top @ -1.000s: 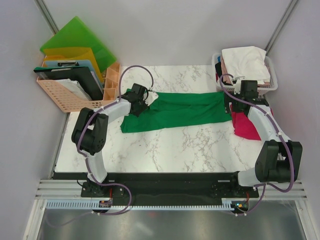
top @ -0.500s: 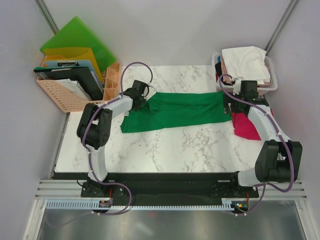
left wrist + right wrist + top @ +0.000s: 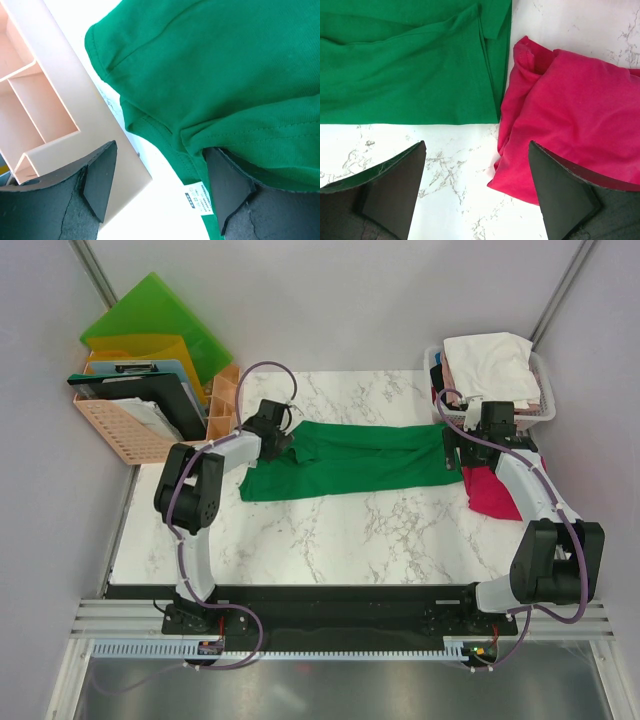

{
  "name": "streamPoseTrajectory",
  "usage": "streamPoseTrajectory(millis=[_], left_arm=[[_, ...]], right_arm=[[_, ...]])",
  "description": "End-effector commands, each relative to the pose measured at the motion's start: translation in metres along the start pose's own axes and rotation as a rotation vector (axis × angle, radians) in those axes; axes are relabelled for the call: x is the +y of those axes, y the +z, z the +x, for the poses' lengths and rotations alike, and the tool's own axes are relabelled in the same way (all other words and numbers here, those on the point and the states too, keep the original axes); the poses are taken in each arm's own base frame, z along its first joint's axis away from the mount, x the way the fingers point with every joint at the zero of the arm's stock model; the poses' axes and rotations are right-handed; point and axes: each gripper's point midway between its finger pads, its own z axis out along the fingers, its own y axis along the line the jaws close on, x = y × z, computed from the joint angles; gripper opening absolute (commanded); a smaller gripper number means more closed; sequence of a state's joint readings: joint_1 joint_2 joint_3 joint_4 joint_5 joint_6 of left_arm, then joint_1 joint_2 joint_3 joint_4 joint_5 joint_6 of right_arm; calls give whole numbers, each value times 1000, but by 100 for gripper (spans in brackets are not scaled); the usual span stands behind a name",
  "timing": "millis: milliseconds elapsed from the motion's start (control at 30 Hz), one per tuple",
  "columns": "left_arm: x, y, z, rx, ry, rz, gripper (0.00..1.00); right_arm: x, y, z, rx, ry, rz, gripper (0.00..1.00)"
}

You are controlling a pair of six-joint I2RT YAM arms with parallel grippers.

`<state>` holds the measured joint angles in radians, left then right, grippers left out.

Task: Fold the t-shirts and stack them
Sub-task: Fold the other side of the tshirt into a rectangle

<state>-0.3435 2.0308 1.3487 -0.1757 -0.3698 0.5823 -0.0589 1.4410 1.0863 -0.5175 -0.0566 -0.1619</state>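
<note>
I am holding my left fingers (image 3: 100,177) wide, gripping nothing; the green t-shirt (image 3: 350,460) is lying flat on the tabletop (image 3: 330,530), its labelled edge sitting between and under them, the peach organiser (image 3: 45,120) crowding one finger; my right fingers (image 3: 562,192) are hovering wide too, the shirt's other end just ahead, the magenta t-shirt (image 3: 570,100) just beside it; I am judging both ends need pinching at matching corners, catching green cloth only.
</note>
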Motion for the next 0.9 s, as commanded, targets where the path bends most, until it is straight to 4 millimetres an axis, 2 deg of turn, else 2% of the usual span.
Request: streamPoseTrajectory(millis=[0,33,100,133,167,233,267,300,400,467,567,733,867], left_arm=[[21,-22,-12,-63,-31,-40,79],[27,-37,-21,-103,-55,-28,79],[7,-53,-22,-136,-94,90,79],[8,-67,-28,-167,-115,113,79],[-3,-75,-27,-166,-110,160,79],[-19,-85,-25,-178,-110,212,79],[-27,-95,-29,-195,-80,230,79],[-40,-97,-23,-183,-54,251,79],[-70,-107,-19,-182,14,306,79],[-90,-105,-16,-164,38,360,79],[-105,-92,-11,-119,57,394,79],[-105,-75,-15,-85,70,378,78],[-94,-72,-33,-110,58,345,78]], right_arm=[[2,1,3,5,-9,-20,91],[3,1,3,3,-9,-22,91],[2,3,5,11,-10,-21,91],[2,3,4,9,-11,-22,91],[2,6,6,18,-10,-22,91],[2,6,6,20,-10,-23,91],[2,6,6,22,-10,-21,90],[3,6,7,21,-11,-24,91],[3,5,5,17,-13,-23,91],[2,5,6,18,-11,-23,90],[3,5,6,17,-13,-22,90],[2,3,5,11,-15,-21,91],[4,3,6,12,-16,-29,91]])
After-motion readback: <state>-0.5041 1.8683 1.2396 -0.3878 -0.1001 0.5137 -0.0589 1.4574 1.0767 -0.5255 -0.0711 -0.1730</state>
